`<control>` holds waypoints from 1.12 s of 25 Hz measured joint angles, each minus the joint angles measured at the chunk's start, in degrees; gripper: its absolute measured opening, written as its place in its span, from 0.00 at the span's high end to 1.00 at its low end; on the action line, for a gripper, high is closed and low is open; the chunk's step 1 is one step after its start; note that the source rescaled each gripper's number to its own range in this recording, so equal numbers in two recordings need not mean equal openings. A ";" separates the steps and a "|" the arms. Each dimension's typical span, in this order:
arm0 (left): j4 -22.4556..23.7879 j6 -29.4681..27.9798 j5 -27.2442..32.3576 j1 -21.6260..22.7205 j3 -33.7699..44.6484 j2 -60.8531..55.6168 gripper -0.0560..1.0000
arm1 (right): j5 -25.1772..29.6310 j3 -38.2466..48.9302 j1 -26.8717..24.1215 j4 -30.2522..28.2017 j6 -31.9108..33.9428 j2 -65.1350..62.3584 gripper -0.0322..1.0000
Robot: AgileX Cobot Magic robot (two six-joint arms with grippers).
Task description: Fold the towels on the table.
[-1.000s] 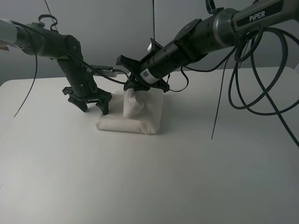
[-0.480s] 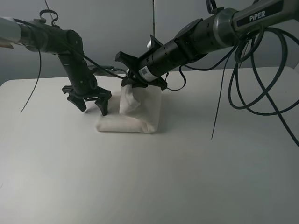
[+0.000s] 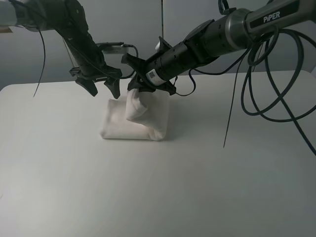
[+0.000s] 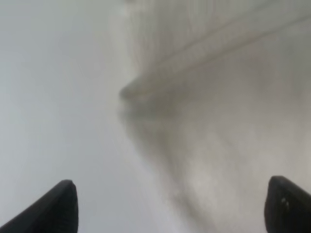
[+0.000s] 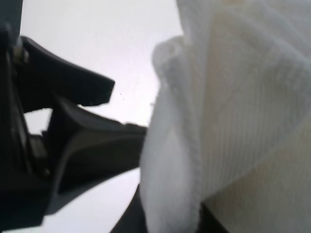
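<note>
The white towel (image 3: 133, 121) lies folded in a thick bundle on the table (image 3: 163, 187), at the back middle. My right gripper (image 3: 140, 90) reaches across from the right and is shut on a raised corner of the towel (image 5: 204, 121), holding that flap above the bundle. My left gripper (image 3: 102, 88) is open and empty, hanging above the towel's back left corner, clear of the cloth. In the left wrist view the towel (image 4: 218, 111) is a blurred white mass with a border band, between the two dark fingertips (image 4: 53, 206).
Black cables (image 3: 266, 84) hang from the right arm over the table's back right. A thin cable (image 3: 231, 111) drops down toward the tabletop right of the towel. The grey wall stands behind the table.
My left gripper has risen from table level beside the towel and moved back and slightly right, staying open. My right gripper has kept its hold on the flap and shifted slightly left.
</note>
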 joint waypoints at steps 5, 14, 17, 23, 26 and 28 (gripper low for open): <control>0.00 0.13 0.10 0.00 -2.86 0.00 0.01 | 0.00 0.00 0.00 2.05 -1.81 0.00 0.58; 0.11 0.24 0.24 0.14 -3.23 -0.44 0.01 | 0.54 0.00 0.00 6.01 -6.31 0.00 0.00; 0.11 0.38 0.24 0.14 -3.23 -0.49 0.01 | 1.60 -0.08 0.00 5.88 -7.90 0.00 0.00; 0.11 1.27 0.36 0.14 -3.23 -1.27 0.01 | 2.38 -0.08 0.00 -2.52 -8.45 -1.12 0.00; 1.16 1.99 0.36 0.14 -3.23 -4.19 0.01 | 2.60 -0.08 0.00 -11.13 -6.69 -3.87 0.00; 3.26 2.38 0.36 0.14 -3.23 -6.70 0.01 | 2.93 -0.08 -0.22 -19.46 -4.18 -6.38 0.00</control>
